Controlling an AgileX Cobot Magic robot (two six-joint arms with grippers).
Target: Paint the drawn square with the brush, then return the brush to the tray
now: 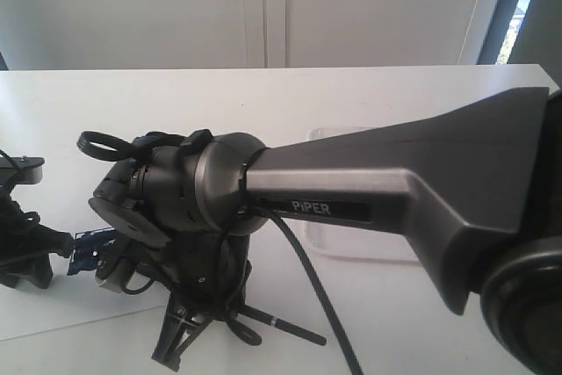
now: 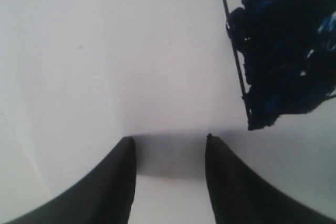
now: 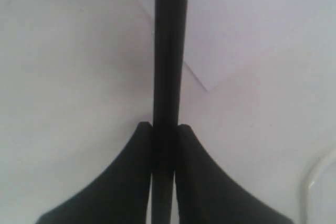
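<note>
1. Exterior view: the right arm (image 1: 378,191) crosses the frame from the right edge to the lower left and hides much of the table (image 1: 263,103).
   - The right gripper (image 1: 174,349) points down at the lower left of the frame. From here I cannot tell how its jaws stand.
   - The brush (image 1: 294,331) shows as a thin black handle slanting out from the gripper toward the bottom centre.
   - The tray (image 1: 351,248) lies right of centre, behind the arm. Parts of its pale rim show above and below the arm.
   - The drawn square (image 1: 92,249) is a small dark blue patch at the lower left, partly covered by the arm's wrist.

2. Left wrist view: the left gripper (image 2: 168,139) stands open over the white paper sheet (image 2: 105,51), its two fingers apart with nothing between them. The drawn square (image 2: 283,51) lies near the gripper on the same sheet. It is largely filled with dark blue-black paint, and a thin black outline runs along one side.

3. Right wrist view: the right gripper (image 3: 165,127) is clamped on the brush (image 3: 170,51), both fingers pressed against the black handle. A corner of the paper sheet (image 3: 236,30) lies beyond the fingertips. A curved bit of the tray's rim (image 3: 315,182) shows at the frame's edge, apart from the sheet.
</note>
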